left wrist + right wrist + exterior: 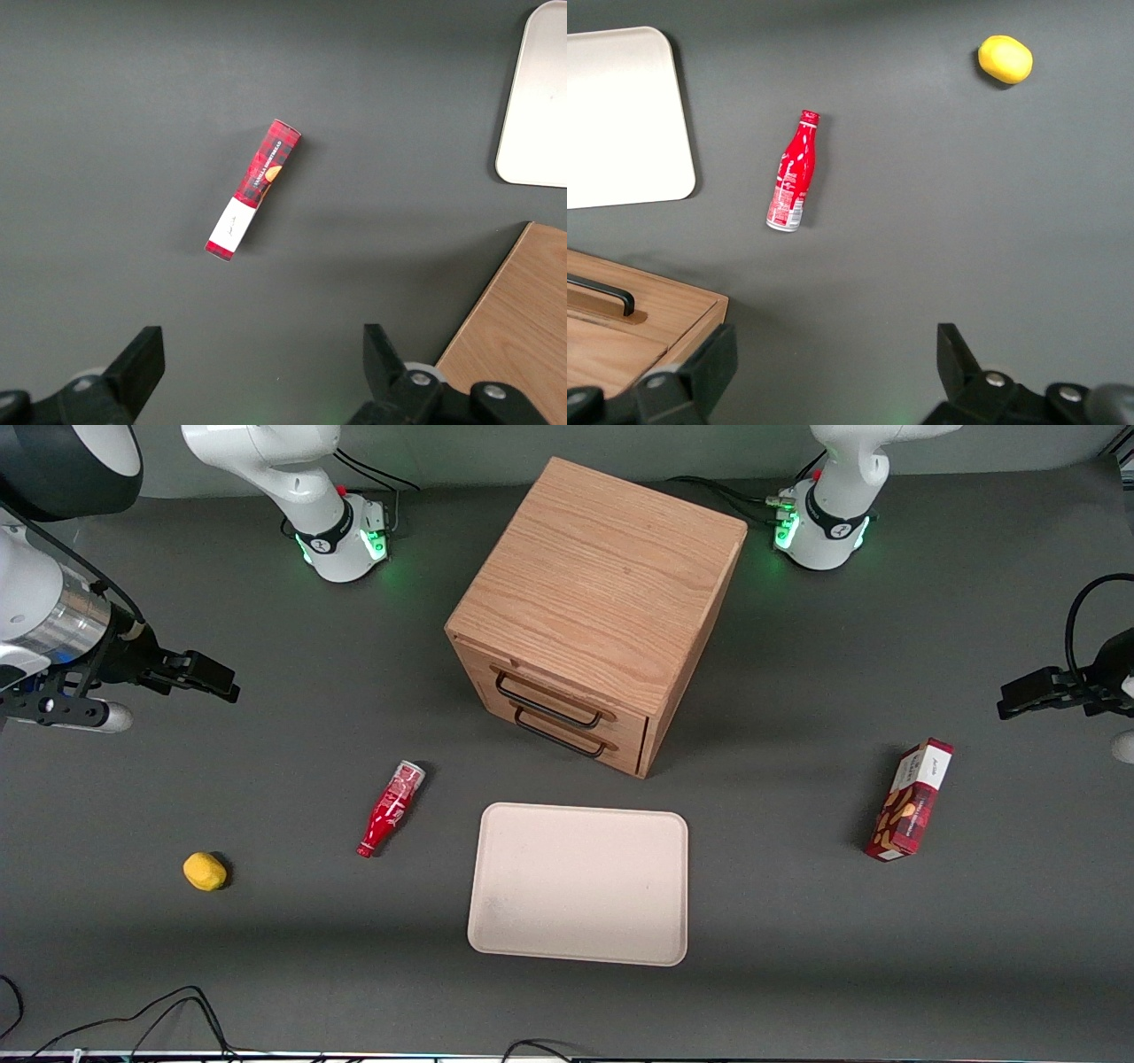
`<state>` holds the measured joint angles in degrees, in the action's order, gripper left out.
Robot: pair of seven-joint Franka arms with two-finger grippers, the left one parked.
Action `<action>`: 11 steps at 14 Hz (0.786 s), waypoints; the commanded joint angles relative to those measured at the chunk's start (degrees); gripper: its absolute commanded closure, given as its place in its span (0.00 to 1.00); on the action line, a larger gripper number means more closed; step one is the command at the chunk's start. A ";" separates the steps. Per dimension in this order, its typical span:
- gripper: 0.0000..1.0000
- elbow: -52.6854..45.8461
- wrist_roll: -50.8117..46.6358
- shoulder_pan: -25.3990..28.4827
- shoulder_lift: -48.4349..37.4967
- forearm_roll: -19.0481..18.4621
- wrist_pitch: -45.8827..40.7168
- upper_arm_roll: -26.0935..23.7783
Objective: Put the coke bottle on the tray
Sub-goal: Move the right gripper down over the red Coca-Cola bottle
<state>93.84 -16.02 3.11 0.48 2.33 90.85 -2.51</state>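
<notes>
Lying on its side on the tabletop (133,974), the coke bottle (391,809) sits left of centre in the front view, just beside the tray (580,883), not touching. That view shows the snack box (910,801) at right. The claw (213,677) hovers at the left edge, fingers spread, holding nothing.

You can't read any lettering here. The bottle (792,173) carries white script and fine print along its red side, and the box (253,189) has white lettering on its red edge plus a white label, but none of it resolves into words.
</notes>
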 commanded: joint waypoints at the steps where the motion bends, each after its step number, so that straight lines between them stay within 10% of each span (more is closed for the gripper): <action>1: 0.00 0.20 -1.29 -0.91 -0.22 1.10 -0.32 -0.31; 11: 0.00 -0.50 -9.10 -1.79 11.62 1.28 3.34 -1.27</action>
<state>94.17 -20.14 0.76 7.55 2.42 91.63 -2.98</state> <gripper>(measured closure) 0.000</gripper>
